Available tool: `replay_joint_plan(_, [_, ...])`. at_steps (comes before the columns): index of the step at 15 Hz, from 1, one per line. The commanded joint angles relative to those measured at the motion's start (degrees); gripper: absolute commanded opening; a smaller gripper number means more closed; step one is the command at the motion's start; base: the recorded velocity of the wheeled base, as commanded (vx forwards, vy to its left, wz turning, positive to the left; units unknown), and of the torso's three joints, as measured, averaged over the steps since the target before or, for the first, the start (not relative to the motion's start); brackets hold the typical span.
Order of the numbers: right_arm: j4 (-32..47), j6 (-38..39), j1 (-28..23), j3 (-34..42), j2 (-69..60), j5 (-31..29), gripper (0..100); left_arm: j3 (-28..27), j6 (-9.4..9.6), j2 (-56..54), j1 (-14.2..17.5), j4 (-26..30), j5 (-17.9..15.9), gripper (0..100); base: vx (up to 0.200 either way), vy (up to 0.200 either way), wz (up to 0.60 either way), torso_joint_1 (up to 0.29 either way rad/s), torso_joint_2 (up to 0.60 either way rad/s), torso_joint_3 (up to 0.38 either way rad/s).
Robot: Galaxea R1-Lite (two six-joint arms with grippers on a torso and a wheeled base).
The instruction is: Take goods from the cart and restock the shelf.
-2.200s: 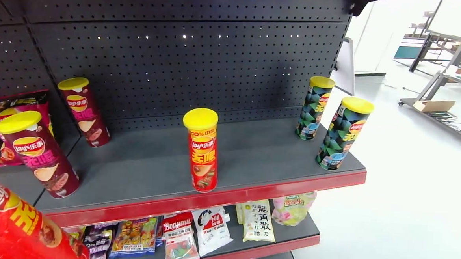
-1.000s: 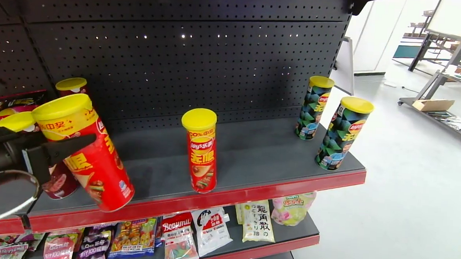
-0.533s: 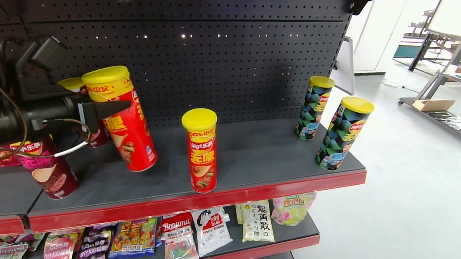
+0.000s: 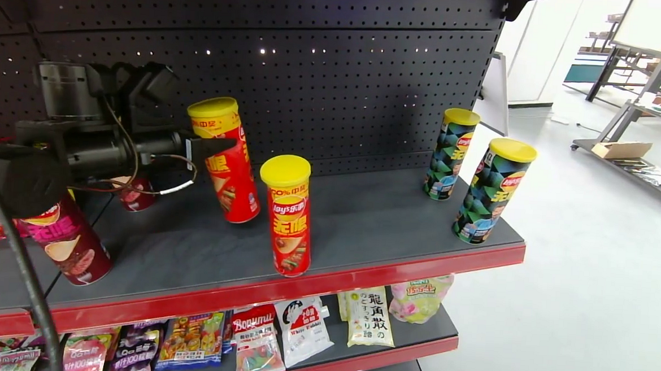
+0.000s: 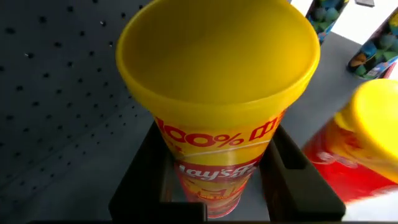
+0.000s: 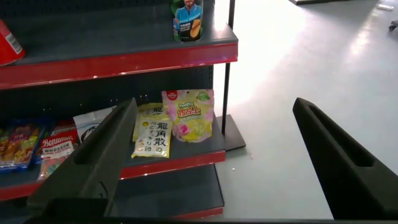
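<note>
Left tool (image 4: pixel 215 145) closed around a tilted red can (image 4: pixel 226 169) over the shelf (image 4: pixel 362 221), just behind and left of the upright front can (image 4: pixel 289 217). Right tool (image 6: pixel 216 106) spread wide, holding nothing, lower than that can.

— Logged what sort of place?
— Shop. Noted black pegboard (image 4: pixel 336 84) behind a red-edged shelf (image 4: pixel 374 216), chip cans (image 4: pixel 290 223) faced outward, snack packets (image 4: pixel 304 330) ranked on the tier below.
— Anything beyond?
— Saw a metal rack (image 4: pixel 628 115) across pale floor (image 4: pixel 574 289).
</note>
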Motion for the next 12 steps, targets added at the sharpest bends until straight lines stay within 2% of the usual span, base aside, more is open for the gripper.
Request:
replay_joint_plan(1, [0.00, -0.01, 0.01, 0.01, 0.09, 0.04, 100, -3.14, 0.10, 5.63, -1.00, -0.60, -1.40, 0, 0.000, 0.000, 0.00, 0.000, 0.00, 0.000])
replay_joint_plan(2, [0.00, -0.01, 0.01, 0.01, 0.09, 0.04, 100, -4.63, 0.19, 6.69, -1.35, -0.60, -2.01, 0, 0.000, 0.000, 0.00, 0.000, 0.00, 0.000])
replay_joint_plan(5, [0.00, -0.01, 0.01, 0.01, 0.09, 0.04, 100, -8.06, 3.17, 10.55, -3.90, -1.30, -2.10, 0, 0.000, 0.000, 0.00, 0.000, 0.00, 0.000])
replay_joint_plan(10, [0.00, -0.01, 0.01, 0.01, 0.09, 0.04, 100, -12.98, 3.35, 14.16, -5.93, -1.39, -1.84, 0, 0.000, 0.000, 0.00, 0.000, 0.00, 0.000])
replay_joint_plan(12, [0.00, -0.01, 0.01, 0.01, 0.09, 0.04, 100, -13.33, 3.44, 14.95, -6.10, -1.83, -1.84, 0, 0.000, 0.000, 0.00, 0.000, 0.00, 0.000])
